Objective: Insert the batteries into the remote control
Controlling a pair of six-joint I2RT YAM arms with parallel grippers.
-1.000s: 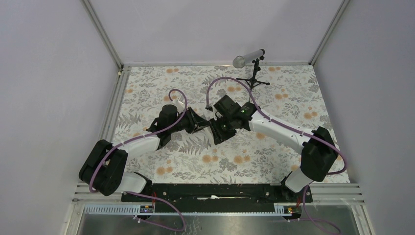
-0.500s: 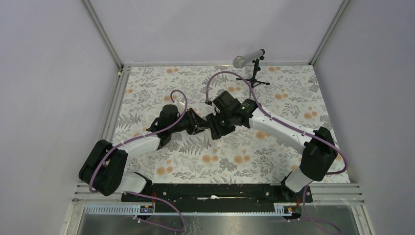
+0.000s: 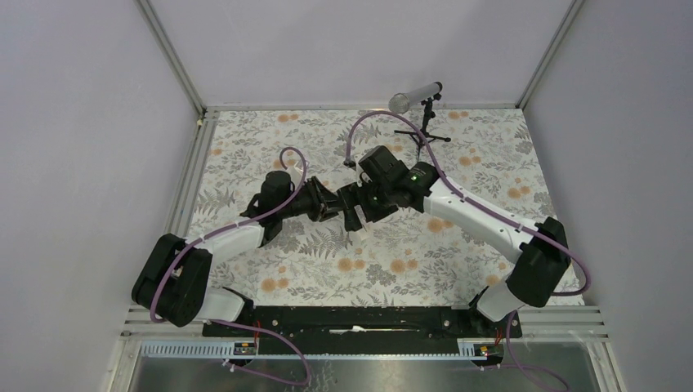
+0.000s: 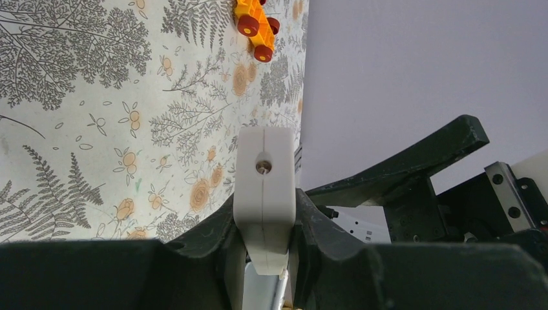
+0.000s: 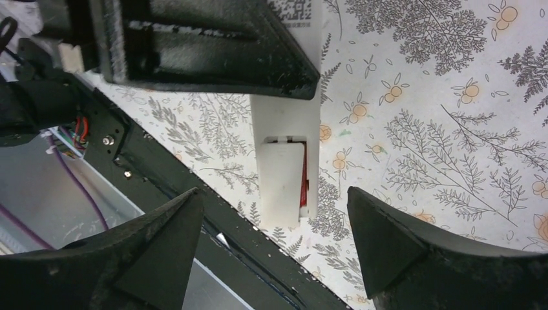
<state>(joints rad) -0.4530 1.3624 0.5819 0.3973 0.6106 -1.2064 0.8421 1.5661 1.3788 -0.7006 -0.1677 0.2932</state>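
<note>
One second on: left pincer point(image 4: 265, 227) grips the remote control point(image 4: 265, 174); right pincer point(image 5: 274, 199), formerly narrower, now gapes wide, empty.

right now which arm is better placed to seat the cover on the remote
Right, probably: the right tool is open and free, straddling the cover; the left tool is shut on the remote control, holding it up.

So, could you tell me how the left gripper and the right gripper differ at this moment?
The left gripper is shut on the remote control; the right gripper is open and holds nothing. The left gripper's fingers press the remote's sides, whereas the right gripper's fingers stand wide apart, clear of it. Both are black and face each other.
</note>
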